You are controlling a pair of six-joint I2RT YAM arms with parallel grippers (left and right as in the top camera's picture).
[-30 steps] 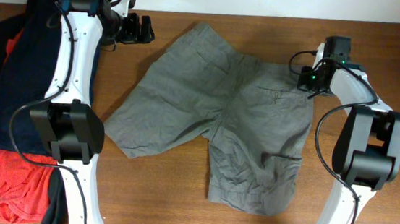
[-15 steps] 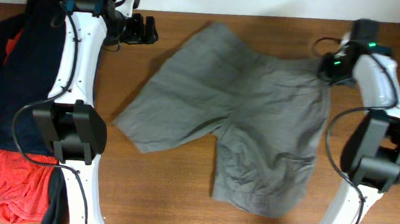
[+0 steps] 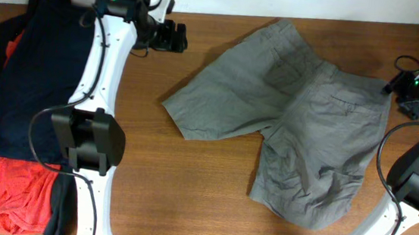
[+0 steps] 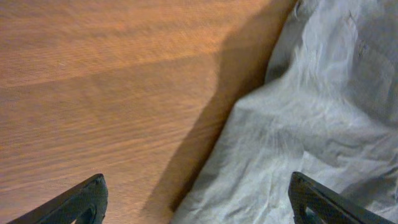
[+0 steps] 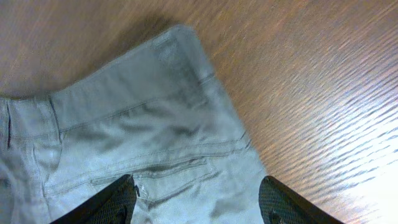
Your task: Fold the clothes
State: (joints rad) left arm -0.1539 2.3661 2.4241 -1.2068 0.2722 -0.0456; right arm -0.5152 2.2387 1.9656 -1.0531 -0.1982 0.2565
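The grey-olive shorts lie flat and wrinkled at the centre right of the wooden table, waistband toward the right, two legs pointing left and down. My left gripper hovers open by the back edge, just left of the upper leg. In the left wrist view its gripper is wide open, with cloth under its right half. My right gripper is at the waistband's right end. In the right wrist view it stands open over the waistband and a back pocket, holding nothing.
A navy-blue garment is heaped along the left side of the table, with an orange-red garment at its lower end. The table's back edge runs just behind my left gripper. Bare wood shows below the shorts.
The shorts have slid to the right, dragged by my right gripper, which was shut on the waistband and has now let go. My left arm has also shifted right.
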